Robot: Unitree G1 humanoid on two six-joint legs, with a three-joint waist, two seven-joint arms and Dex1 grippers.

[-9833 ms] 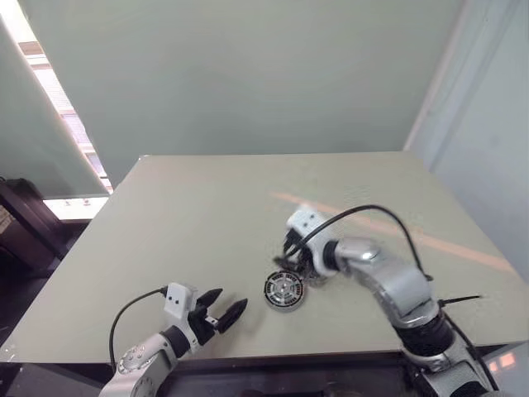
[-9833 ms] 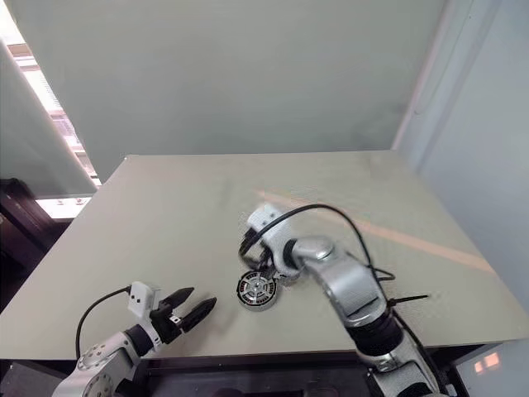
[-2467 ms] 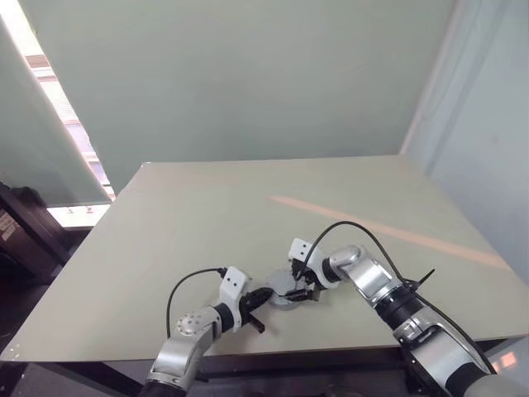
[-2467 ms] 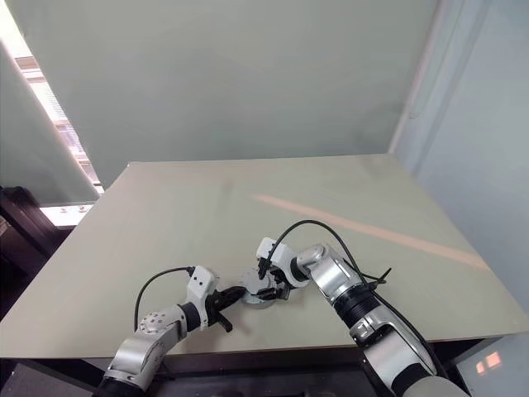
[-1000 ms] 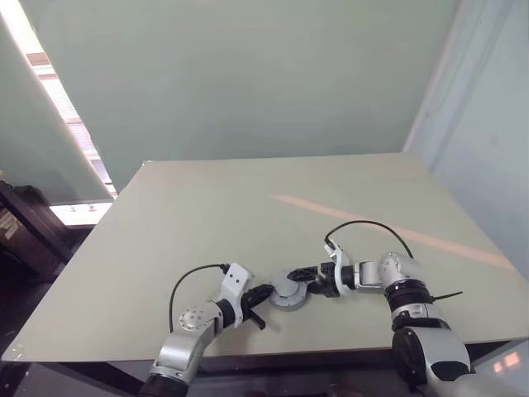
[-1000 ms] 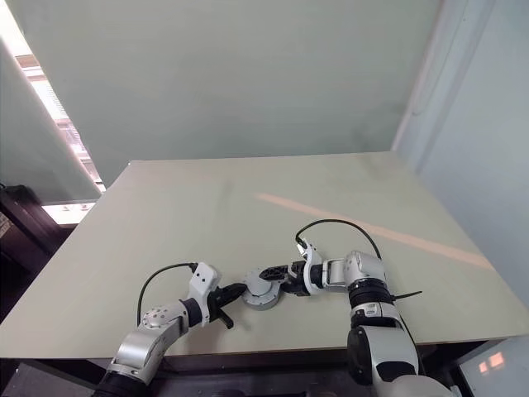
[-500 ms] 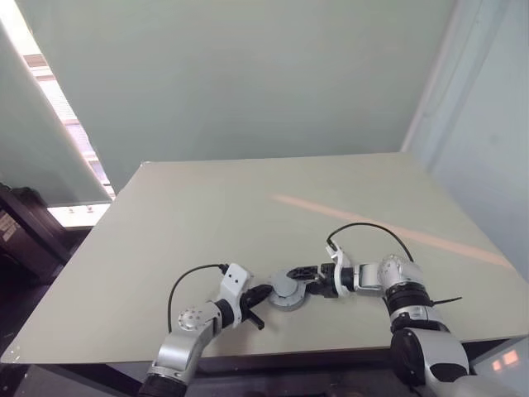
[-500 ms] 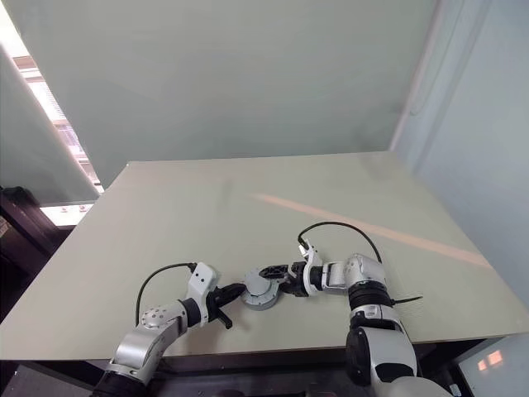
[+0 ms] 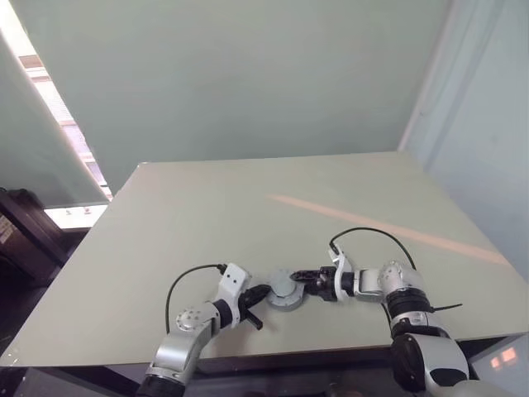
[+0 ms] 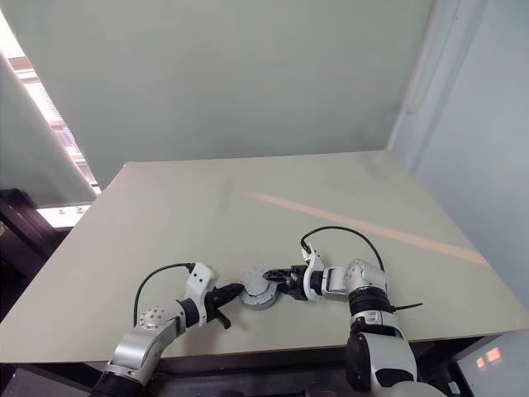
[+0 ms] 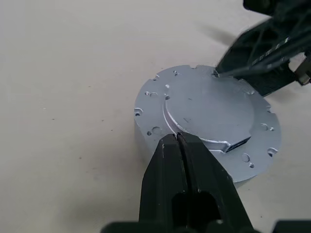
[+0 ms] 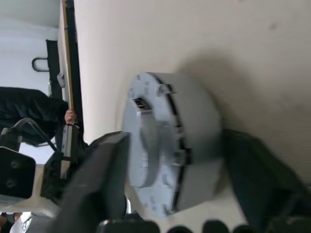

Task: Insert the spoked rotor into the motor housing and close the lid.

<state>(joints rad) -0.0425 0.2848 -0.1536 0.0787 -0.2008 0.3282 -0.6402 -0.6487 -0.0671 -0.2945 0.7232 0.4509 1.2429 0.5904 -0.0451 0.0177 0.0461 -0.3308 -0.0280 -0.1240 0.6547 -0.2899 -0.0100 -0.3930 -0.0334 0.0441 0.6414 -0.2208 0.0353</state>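
Note:
The lid [image 11: 209,104], a flat grey disc, lies on top of the round grey motor housing [image 11: 145,137] near the table's front edge. The spoked rotor is hidden under it. My left gripper [image 11: 178,137] is shut, and its tips rest on the lid's near rim [image 9: 263,291]. My right gripper [image 9: 306,283] comes in from the right with its jaws apart. One of its fingers [image 11: 252,43] touches the lid's far rim. The other sits lower, beside the housing wall [image 12: 194,145].
The motor sits on a pale green table [image 9: 248,207], close to its front edge [image 9: 289,353]. Black cables loop up from both wrists [image 9: 372,234]. A pale stripe of light [image 9: 397,231] crosses the table's right half.
My right gripper's jaws have narrowed around the motor. My left gripper and the motor have stayed where they were.

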